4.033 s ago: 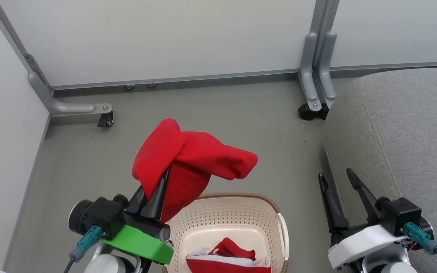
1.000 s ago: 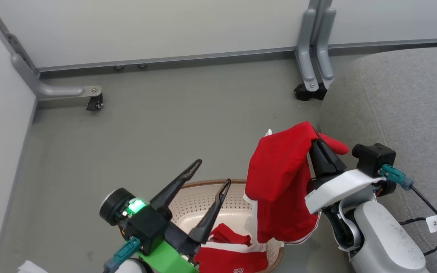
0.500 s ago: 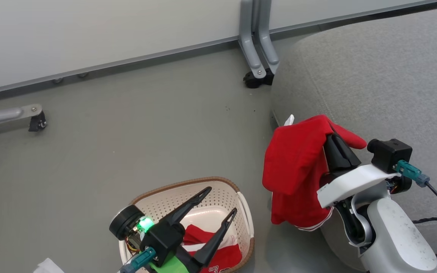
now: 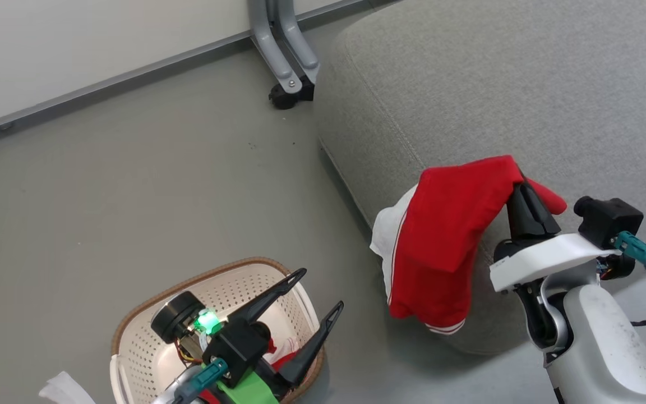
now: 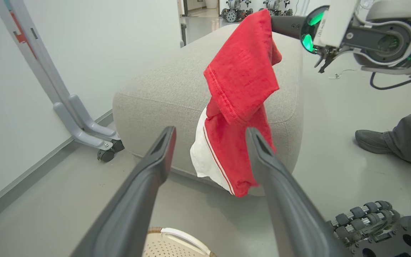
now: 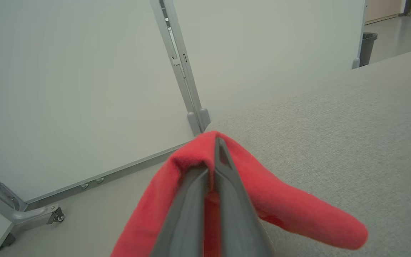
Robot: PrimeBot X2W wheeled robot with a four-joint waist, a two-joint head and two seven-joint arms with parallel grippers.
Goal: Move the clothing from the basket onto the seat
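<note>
Risk: right gripper (image 4: 519,193) pinched shut on red garment (image 4: 446,235) hanging past seat (image 4: 469,84) edge, left gripper (image 4: 319,289) spread empty over basket (image 4: 149,314); early release likely drops it to floor (image 4: 160,168).

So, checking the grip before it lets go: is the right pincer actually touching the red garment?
Touching. The right wrist view shows the right pincer shut on the red garment, with fabric wrapped over its tips and pinched between them.
</note>
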